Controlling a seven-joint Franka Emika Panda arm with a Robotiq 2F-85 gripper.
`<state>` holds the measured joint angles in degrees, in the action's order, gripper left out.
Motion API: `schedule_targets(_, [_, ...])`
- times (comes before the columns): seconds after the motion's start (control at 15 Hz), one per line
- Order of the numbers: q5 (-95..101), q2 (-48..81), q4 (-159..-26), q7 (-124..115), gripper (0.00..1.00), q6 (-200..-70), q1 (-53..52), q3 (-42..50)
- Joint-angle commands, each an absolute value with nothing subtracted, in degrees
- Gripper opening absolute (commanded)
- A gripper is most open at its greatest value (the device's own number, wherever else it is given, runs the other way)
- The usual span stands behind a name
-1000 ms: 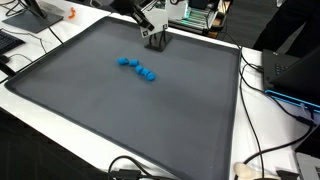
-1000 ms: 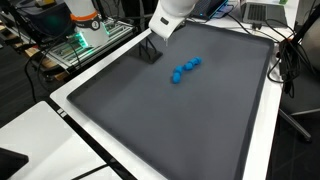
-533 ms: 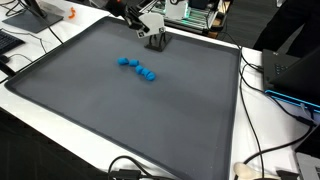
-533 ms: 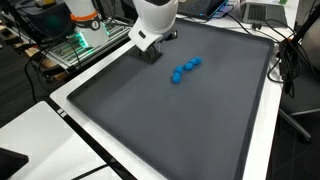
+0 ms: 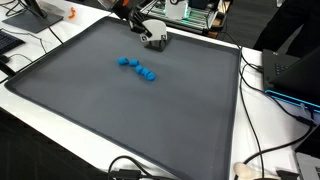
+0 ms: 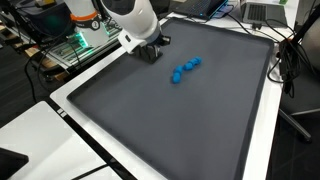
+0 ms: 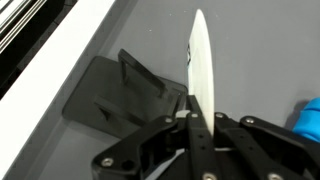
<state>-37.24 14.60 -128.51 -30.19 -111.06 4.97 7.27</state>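
Observation:
My gripper [image 7: 193, 118] is shut on a thin white plate [image 7: 201, 60], which the wrist view shows edge-on and upright between the fingers. Just beyond it to the left sits a small black slotted stand [image 7: 115, 98] on the grey mat. In both exterior views the gripper [image 5: 150, 36] [image 6: 150, 46] hangs low right over the stand [image 5: 157, 43] [image 6: 152, 54], near the mat's far edge. A string of small blue pieces [image 5: 137, 67] [image 6: 185, 68] lies on the mat a short way off, and its end shows at the wrist view's right edge [image 7: 309, 116].
The grey mat [image 5: 120, 120] [image 6: 180, 125] has a raised rim and lies on a white table [image 5: 270, 130]. Cables [image 5: 262, 75] and a dark laptop [image 5: 295, 70] lie beside it. Lab gear stands behind the arm [image 6: 75, 40], with an orange object [image 5: 71, 14] nearby.
The wrist has tilted and swung down over the black stand, bringing the white plate close to it. The jaws stayed shut and the blue pieces have not moved.

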Motion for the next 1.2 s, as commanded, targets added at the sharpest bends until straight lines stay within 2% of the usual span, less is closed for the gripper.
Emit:
schedule_targets(0.0, [-39.9, 9.17, -135.9, -29.77, 0.01, -116.54, 5.21, 7.87])
schedule_targets(1.13, [-47.6, 8.23, -142.5, -29.46, 0.01, -126.35, 5.58, 7.46])
